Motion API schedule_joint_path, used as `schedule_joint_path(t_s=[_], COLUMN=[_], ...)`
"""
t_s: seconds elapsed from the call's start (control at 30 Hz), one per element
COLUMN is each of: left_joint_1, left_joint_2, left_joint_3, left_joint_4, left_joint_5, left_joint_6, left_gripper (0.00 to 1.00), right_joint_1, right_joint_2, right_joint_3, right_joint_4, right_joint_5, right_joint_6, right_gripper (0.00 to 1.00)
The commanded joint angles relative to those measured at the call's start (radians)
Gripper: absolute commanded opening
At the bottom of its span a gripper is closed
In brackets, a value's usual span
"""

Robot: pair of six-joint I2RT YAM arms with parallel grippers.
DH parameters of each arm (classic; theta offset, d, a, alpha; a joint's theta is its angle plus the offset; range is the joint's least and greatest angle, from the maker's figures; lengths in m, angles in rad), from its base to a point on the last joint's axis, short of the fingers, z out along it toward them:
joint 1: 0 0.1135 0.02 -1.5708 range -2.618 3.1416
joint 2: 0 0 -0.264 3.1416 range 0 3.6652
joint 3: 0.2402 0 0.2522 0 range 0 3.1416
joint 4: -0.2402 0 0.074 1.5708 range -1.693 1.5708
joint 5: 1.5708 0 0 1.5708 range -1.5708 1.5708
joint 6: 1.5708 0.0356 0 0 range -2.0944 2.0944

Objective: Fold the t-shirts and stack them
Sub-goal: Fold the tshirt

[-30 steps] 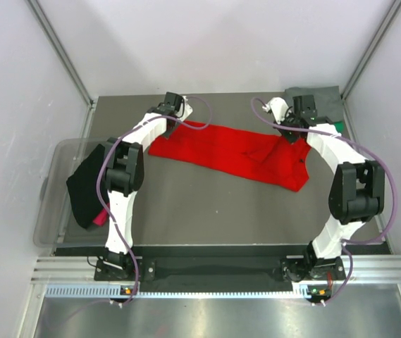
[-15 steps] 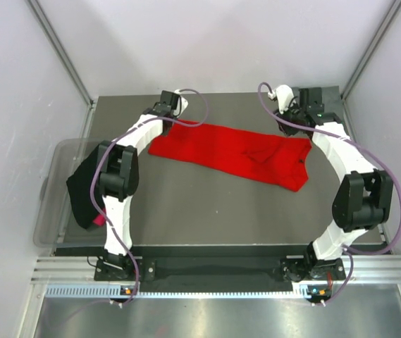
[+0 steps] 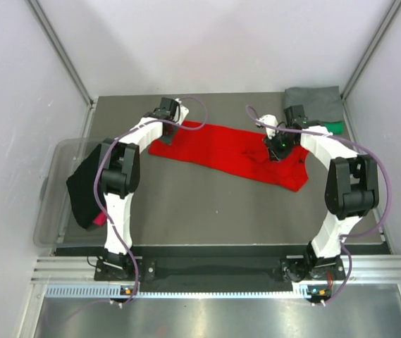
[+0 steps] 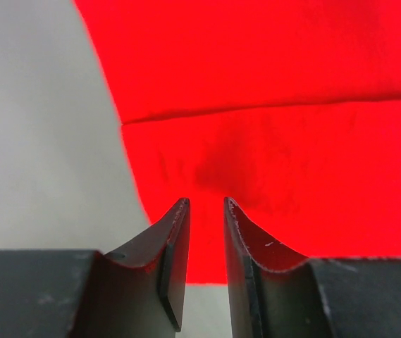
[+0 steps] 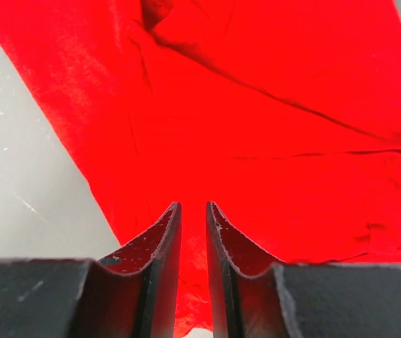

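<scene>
Left gripper [image 4: 206, 204] and right gripper [image 5: 193, 205] are both hanging low over the red t-shirt [image 3: 221, 151], 1 near each end of it.

At the far left of the top view, the plastic tub [image 3: 51, 211] is sitting at the table [image 3: 207, 204] edge. A black t-shirt [image 3: 82, 191] is hanging over its wall and a magenta t-shirt [image 3: 100, 219] is showing under it. I think these 2 are waiting there for their turn.

Going right, the left gripper is pointing down at the upper left corner of the red cloth. Its 2 fingers are standing a little apart, and nothing is lying between them. The hem is running just ahead of the tips, so this looks like a place chosen for taking an edge.

In the middle, the red t-shirt is lying as 1 long band, slanting down to the right. It is looking already folded along its length, with wrinkles in its right half.

Further right, the right gripper is hovering over that wrinkled part. Its fingers are also parted, more narrowly, and I am seeing no cloth pinched. Probably both arms are preparing the next fold together.

In the upper right corner, a grey t-shirt [image 3: 316, 104] is lying on a green t-shirt [image 3: 336, 128], which seems to be the finished stack.
</scene>
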Motion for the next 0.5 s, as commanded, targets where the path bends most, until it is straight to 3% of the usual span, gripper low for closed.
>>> schedule_joint_path(t_s=[0.0, 0.13, 0.47], left_joint_1=[0.032, 0.043, 0.046], left_joint_2=[0.037, 0.070, 0.103], left_joint_3=[0.066, 0.098, 0.106], left_joint_4=[-0.044, -0.084, -0.099], left_joint_5=[0.102, 0.165, 0.154], left_joint_6=[-0.064, -0.090, -0.084], left_gripper=[0.31, 0.30, 0.29], right_joint_1=[0.009, 0.015, 0.029], right_joint_2=[0.002, 0.041, 0.110], right_joint_3=[0.011, 0.016, 0.030], right_joint_4=[0.001, 0.001, 0.018], right_joint_5=[-0.044, -0.042, -0.033], right_joint_6=[-0.017, -0.015, -0.009], right_gripper=[0.20, 0.20, 0.20])
